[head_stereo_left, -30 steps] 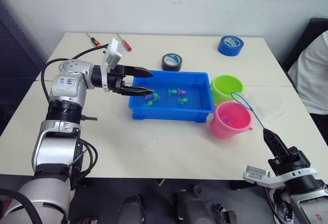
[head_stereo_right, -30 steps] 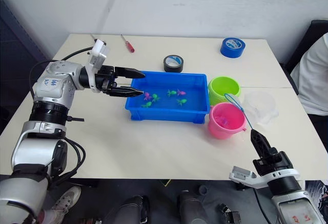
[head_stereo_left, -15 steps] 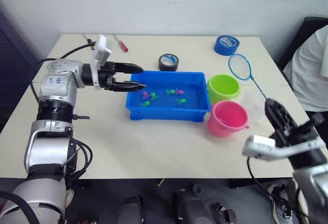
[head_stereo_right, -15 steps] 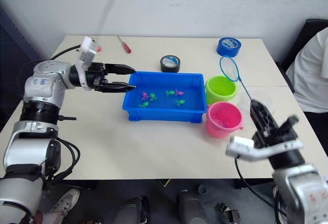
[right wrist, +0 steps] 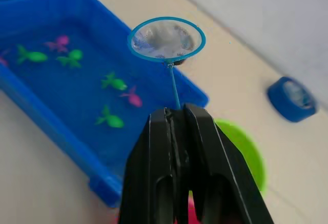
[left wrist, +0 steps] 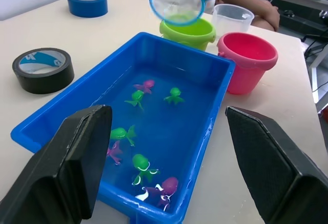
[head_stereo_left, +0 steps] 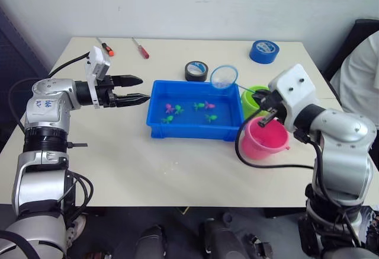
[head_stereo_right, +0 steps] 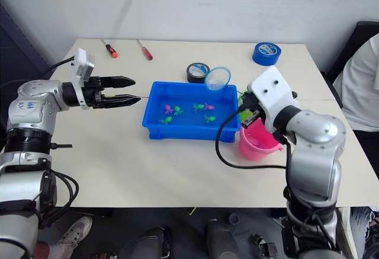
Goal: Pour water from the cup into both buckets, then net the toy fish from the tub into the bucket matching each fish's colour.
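R gripper (right wrist: 177, 116) clenched on the net (head_stereo_left: 224, 76) handle; hoop sits up past its fingertips, held in the air over the far rim of the tub (head_stereo_left: 159, 130), not touching water.

L gripper (head_stereo_left: 137, 90) released, fingers spread, hovering just off the tub's short end on its own side, apart from the rim. Bare table (head_stereo_left: 148, 170) beneath it and back toward the robot.

Counts:
- toy fish (left wrist: 137, 98): approx 7 in the tub, roughly 4 green + 3 magenta, clumped mid-tub. Some overlap, count not firm.
- buckets: 2. green bucket (left wrist: 187, 31) and pink bucket (left wrist: 248, 60), both right under the R gripper, tight against the tub's end; the two nearly touch.
- cup (left wrist: 233, 19): 1, clear, just past the buckets.
- tape rolls: 2. black roll (head_stereo_left: 197, 70) near the tub's far rim, blue roll (head_stereo_left: 265, 51) well beyond R gripper.
- screwdrivers (head_stereo_left: 140, 48): 2, far edge beyond L gripper.
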You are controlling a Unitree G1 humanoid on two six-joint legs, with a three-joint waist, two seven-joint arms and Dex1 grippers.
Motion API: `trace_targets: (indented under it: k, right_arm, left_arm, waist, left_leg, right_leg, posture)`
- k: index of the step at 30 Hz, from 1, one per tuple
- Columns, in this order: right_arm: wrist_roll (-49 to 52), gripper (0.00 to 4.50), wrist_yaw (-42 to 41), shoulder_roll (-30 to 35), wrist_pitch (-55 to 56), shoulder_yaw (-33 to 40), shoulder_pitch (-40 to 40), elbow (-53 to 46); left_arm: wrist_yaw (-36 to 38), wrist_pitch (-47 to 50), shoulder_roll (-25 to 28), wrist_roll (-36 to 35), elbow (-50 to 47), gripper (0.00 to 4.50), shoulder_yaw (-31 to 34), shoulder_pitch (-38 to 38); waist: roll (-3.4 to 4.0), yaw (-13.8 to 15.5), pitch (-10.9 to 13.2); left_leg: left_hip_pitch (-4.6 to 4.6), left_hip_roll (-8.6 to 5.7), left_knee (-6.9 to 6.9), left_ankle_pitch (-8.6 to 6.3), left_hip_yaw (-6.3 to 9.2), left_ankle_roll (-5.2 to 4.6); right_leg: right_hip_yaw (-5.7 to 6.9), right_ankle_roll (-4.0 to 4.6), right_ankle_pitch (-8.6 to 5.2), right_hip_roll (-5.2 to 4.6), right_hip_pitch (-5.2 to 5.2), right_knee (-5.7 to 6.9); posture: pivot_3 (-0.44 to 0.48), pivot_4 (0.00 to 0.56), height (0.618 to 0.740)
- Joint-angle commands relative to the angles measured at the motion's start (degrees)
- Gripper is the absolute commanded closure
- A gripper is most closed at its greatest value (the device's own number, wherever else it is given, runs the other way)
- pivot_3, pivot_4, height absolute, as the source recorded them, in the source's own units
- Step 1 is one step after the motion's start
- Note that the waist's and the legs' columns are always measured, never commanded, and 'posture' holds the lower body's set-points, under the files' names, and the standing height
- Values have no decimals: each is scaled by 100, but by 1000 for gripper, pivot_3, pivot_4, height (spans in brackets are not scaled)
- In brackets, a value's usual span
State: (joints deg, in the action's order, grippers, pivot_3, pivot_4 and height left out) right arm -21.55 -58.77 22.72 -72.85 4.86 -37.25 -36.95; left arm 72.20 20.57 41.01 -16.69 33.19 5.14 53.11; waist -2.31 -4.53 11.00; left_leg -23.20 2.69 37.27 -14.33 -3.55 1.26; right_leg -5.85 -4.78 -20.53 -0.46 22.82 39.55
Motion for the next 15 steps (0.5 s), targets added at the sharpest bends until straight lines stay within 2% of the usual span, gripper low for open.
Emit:
trace_targets:
  k: [1,4,7,15]
  right_arm:
    - [622,4500,137,189,-1521,-80,-592,26]
    - [913,4500,529,423,-1719,-331,-823,210]
    - [994,4500,1055,664,-1337,-670,-791,528]
    - [887,4500,2042,1199,543,-1762,-425,1321]
  left_arm:
    - [-121,143,129,-184,-487,626,205,-129]
    - [-240,298,164,-250,-779,626,291,-301]
    - [-324,402,179,-313,-976,626,335,-426]
    - [-484,593,165,-436,-1333,626,339,-585]
  waist:
    - [0,-3,0]
    - [0,-11,0]
    - [0,-18,0]
    - [0,-39,0]
  left_leg:
    - [-1,-3,-3,1,-1,-1]
    - [-2,-2,-9,0,1,-1]
    - [-5,-3,-11,0,1,-2]
    - [-11,-5,-14,-1,-10,-5]
  right_leg:
    - [0,0,0,-2,3,0]
    - [2,6,-3,-3,3,-4]
    - [1,6,-3,-3,4,-11]
    - [-9,5,-3,6,13,-15]
  posture:
    - [0,150,734]
    - [0,150,734]
    - [0,150,734]
    - [0,150,734]
